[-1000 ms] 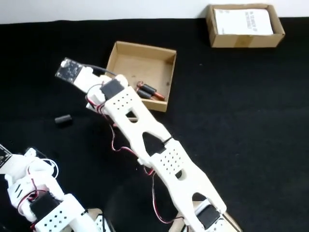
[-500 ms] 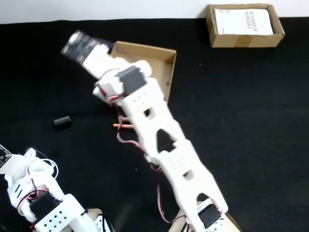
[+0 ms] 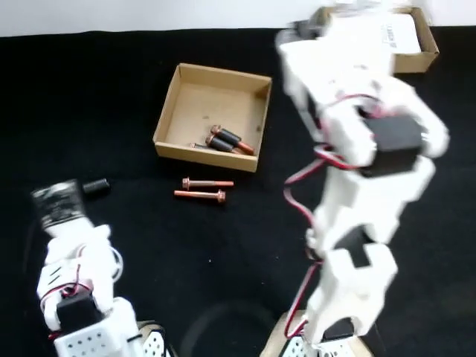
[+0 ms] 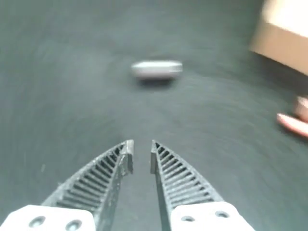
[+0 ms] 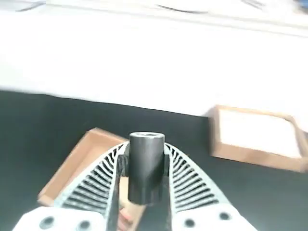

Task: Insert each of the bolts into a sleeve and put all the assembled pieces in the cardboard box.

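Note:
My right gripper (image 5: 146, 150) is shut on a black sleeve (image 5: 146, 168), held upright high over the table; in the high view that arm (image 3: 364, 141) stands raised at the right. Two copper bolts (image 3: 207, 189) lie side by side on the black table just in front of the cardboard box (image 3: 169, 111). Two assembled pieces (image 3: 227, 140) lie in the box. A second black sleeve (image 3: 97, 185) (image 4: 157, 69) lies on the table left of the bolts. My left gripper (image 4: 141, 155) hovers short of it, open by a narrow gap and holding nothing.
A second cardboard box (image 3: 425, 58) holding white paper (image 5: 255, 130) stands at the back right, behind the raised arm. A white wall borders the table's far edge. Bare black cloth lies right of the bolts.
The right arm has lifted away from the box's left side and swung up to the right with its sleeve, uncovering the bolts. The left arm has come forward toward the loose sleeve.

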Controlling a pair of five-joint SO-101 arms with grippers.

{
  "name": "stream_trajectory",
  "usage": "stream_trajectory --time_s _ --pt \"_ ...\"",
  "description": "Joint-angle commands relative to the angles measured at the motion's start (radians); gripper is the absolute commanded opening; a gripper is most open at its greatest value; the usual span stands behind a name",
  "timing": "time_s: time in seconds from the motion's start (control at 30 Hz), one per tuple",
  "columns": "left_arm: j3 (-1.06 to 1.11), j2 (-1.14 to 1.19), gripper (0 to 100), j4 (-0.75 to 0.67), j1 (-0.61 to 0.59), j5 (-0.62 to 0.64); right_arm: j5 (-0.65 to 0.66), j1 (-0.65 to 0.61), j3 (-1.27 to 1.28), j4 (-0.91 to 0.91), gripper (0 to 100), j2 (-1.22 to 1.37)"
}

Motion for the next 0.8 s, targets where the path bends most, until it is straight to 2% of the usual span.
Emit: stream_trajectory --time_s 0.0,0.1,0.47,0.57,0.77 --pt "-0.213 0.004 8 0.104 0.265 -0.157 -0.038 0.171 0.214 0.013 0.6 -0.17" --pt "-0.292 0.088 8 0.12 0.372 -0.161 -0.046 0.303 0.466 0.012 0.6 -0.335" --pt "-0.742 0.955 8 0.138 0.38 -0.164 -0.043 0.503 1.383 -0.041 0.6 -1.029" --pt "-0.915 1.173 8 0.195 0.407 -0.186 -0.043 0.641 1.633 -0.182 0.6 -1.196" --pt "-1.19 1.537 8 0.361 0.547 -0.488 -0.037 0.924 2.149 -0.596 0.6 -1.531"
